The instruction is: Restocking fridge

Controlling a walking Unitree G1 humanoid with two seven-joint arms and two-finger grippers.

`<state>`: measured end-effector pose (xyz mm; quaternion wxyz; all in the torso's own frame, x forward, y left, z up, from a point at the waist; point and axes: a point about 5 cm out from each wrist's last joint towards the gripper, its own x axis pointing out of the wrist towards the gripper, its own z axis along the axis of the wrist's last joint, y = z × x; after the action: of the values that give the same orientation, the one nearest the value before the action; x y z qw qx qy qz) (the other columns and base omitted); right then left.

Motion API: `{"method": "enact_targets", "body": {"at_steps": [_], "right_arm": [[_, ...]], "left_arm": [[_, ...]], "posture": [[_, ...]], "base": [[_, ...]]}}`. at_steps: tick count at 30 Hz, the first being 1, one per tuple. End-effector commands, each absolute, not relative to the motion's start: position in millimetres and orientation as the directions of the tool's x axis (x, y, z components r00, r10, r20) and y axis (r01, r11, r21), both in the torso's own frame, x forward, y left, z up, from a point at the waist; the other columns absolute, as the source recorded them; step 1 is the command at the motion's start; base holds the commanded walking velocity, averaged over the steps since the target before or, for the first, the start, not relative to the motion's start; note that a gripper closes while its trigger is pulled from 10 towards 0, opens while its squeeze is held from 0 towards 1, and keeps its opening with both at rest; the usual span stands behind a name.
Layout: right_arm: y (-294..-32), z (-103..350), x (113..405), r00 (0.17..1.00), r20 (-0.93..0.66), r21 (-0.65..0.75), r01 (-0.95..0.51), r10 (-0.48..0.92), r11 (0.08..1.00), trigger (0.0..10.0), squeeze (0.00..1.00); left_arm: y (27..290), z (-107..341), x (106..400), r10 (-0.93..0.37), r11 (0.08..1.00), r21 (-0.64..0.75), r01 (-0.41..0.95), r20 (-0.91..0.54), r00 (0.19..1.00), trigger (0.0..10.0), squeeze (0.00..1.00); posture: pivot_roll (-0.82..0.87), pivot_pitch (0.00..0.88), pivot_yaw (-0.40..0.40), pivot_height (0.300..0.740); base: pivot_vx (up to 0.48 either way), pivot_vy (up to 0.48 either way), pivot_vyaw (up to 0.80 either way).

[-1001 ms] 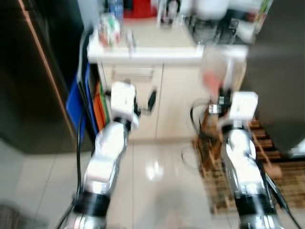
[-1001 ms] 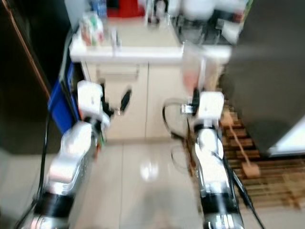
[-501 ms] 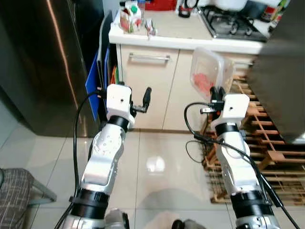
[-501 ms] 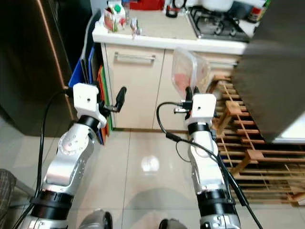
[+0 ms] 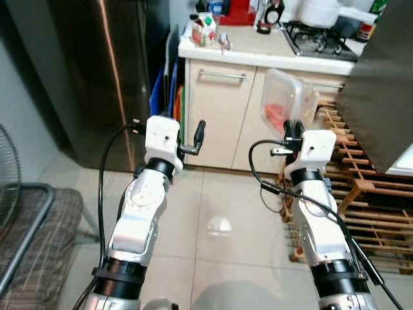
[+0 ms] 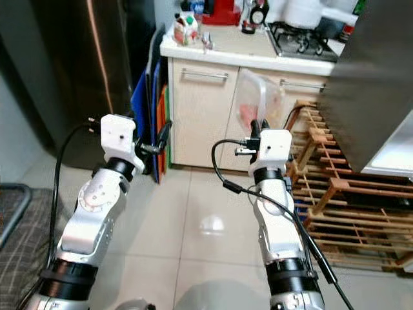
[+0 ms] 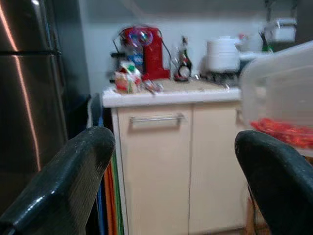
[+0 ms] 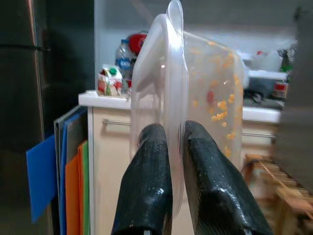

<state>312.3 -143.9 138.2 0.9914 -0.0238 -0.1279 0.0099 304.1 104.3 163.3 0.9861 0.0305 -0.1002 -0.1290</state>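
The right gripper (image 8: 168, 147) pinched the rim of a clear plastic container (image 5: 287, 103) holding red food, raised on edge in front of the cream cabinet (image 5: 219, 116). The left gripper (image 7: 173, 161) was spread wide and held nothing, beside the steel fridge (image 5: 110, 71).

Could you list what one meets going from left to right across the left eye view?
Fan → fridge → left gripper → clear food container in the right gripper → wooden rack.
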Motion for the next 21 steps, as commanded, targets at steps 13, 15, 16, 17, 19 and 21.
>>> {"method": "enact_targets", "body": {"at_steps": [13,15,16,17,19,21], "right_arm": [[-156.1,141.3,313.0,0.965,0.263,-0.065,0.026,-0.008,0.998,0.0,0.0],[-157.2,140.9,312.8,0.965,0.262,-0.067,0.029,-0.01,0.997,0.0,0.0],[-158.1,140.7,312.7,0.965,0.262,-0.068,0.031,-0.012,0.997,0.0,0.0],[-158.8,140.6,312.5,0.965,0.261,-0.069,0.033,-0.014,0.997,0.0,0.0],[-160.5,140.4,312.1,0.965,0.261,-0.071,0.038,-0.018,0.997,0.0,0.0],[-162.5,140.3,311.6,0.965,0.261,-0.073,0.044,-0.023,0.996,0.0,0.0]], "left_arm": [[97.6,166.8,302.5,-0.291,0.955,0.125,0.27,0.213,0.933,10.0,0.0],[99.2,165.4,303.6,-0.282,0.957,0.129,0.259,0.207,0.937,10.0,0.0],[100.0,164.9,304.0,-0.278,0.958,0.133,0.254,0.205,0.938,10.0,0.0],[100.5,164.7,304.2,-0.276,0.958,0.135,0.253,0.205,0.939,10.0,0.0],[101.5,164.3,304.4,-0.274,0.958,0.138,0.25,0.205,0.939,10.0,0.0],[102.4,163.8,304.5,-0.271,0.959,0.138,0.246,0.205,0.94,10.0,0.0]], "posture": [[0.03,0.0,-0.028,0.74],[0.02,0.0,-0.027,0.74],[0.02,0.0,-0.027,0.74],[0.02,0.0,-0.027,0.74],[0.02,0.0,-0.026,0.74],[0.02,0.0,-0.026,0.74]], "base": [[0.0,-0.258,0.0],[0.0,0.0,0.0],[0.274,-0.394,0.0],[0.274,-0.394,0.0],[0.307,-0.364,0.0],[0.304,-0.368,0.0]]}}
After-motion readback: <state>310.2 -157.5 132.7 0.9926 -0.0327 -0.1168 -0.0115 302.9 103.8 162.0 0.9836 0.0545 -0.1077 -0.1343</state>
